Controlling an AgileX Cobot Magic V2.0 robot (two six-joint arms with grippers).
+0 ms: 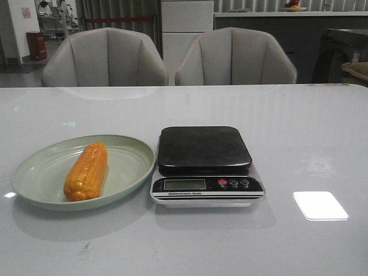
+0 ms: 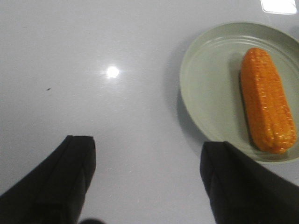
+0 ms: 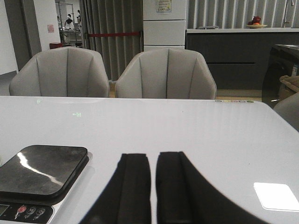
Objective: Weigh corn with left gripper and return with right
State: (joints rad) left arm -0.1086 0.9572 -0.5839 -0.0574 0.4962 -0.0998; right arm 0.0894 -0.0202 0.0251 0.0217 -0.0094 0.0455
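Observation:
The orange-yellow corn point(image 1: 87, 171) lies lengthwise on the pale green plate point(image 1: 34, 175) at the table's front left. Right of the plate stands the scale point(image 1: 204, 150), its black platform bare. No gripper shows in the front view. In the left wrist view the left gripper point(image 2: 147, 148) is open above bare table, its fingers point(image 2: 77, 161) wide apart, with the corn point(image 2: 267, 100) and plate point(image 2: 210, 88) off to one side of it. In the right wrist view the right gripper point(image 3: 153, 161) is part open and empty, its fingers a little apart, the scale point(image 3: 42, 170) beside it.
Two grey chairs point(image 1: 106, 57) stand behind the table's far edge. A bright light reflection point(image 1: 320, 205) lies on the white table at the front right. A dark counter stands at the right of the background.

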